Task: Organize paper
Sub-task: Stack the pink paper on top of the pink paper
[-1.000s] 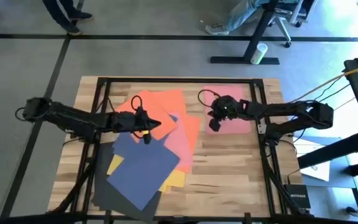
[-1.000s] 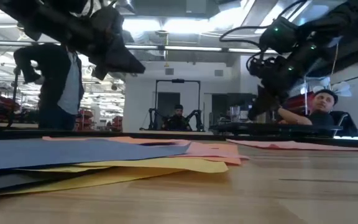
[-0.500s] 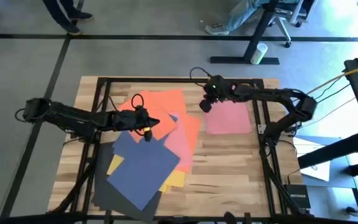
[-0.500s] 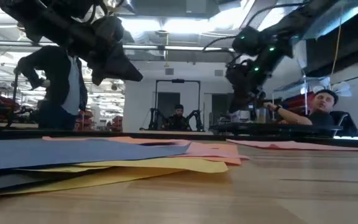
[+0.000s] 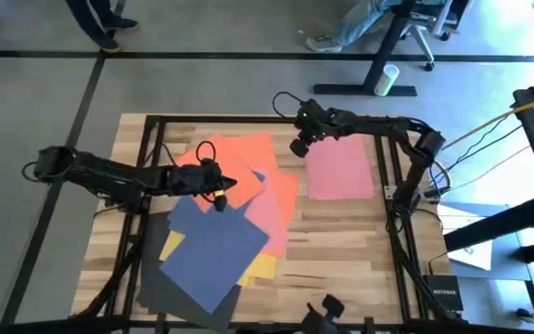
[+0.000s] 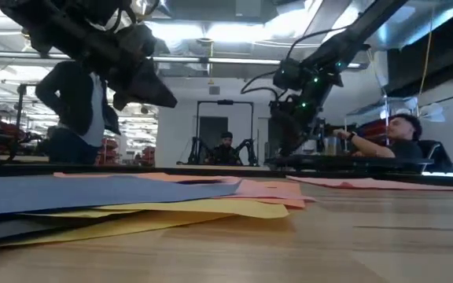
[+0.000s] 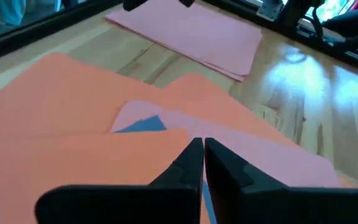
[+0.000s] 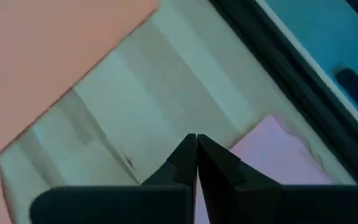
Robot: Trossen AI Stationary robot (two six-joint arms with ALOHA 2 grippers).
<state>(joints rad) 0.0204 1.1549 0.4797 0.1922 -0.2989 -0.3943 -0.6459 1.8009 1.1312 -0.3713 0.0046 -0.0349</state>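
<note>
From where I stand, the one landmark that helps is the stacked pair of pink sheets, which lies flat and alone on the wooden table, apart from the rest of the paper. The mixed pile sits on the left-arm side of this pair, with a strip of bare wood between them. In the pile an orange sheet is at the far part, a navy sheet covers the near part, and yellow and dark grey edges show under the navy one. Another pink sheet lies in the pile, on the side nearest the pink pair.

The right gripper hangs just beside the far corner of the pink pair, on the pile side, above the bare wood. Its two fingers are pressed together and they carry nothing. The left gripper is over the middle of the pile, well apart from the pink pair. Its fingers are almost touching, with only a thin gap, and I see no paper between them.

I judge that two pink sheets are already sorted out and the step in hand is the reach for another sheet. The next move probably calls for opening the fingers, coming low to a free edge, perhaps of the orange sheet or of the pink one in the pile, and lifting only that sheet without dragging the others.
</note>
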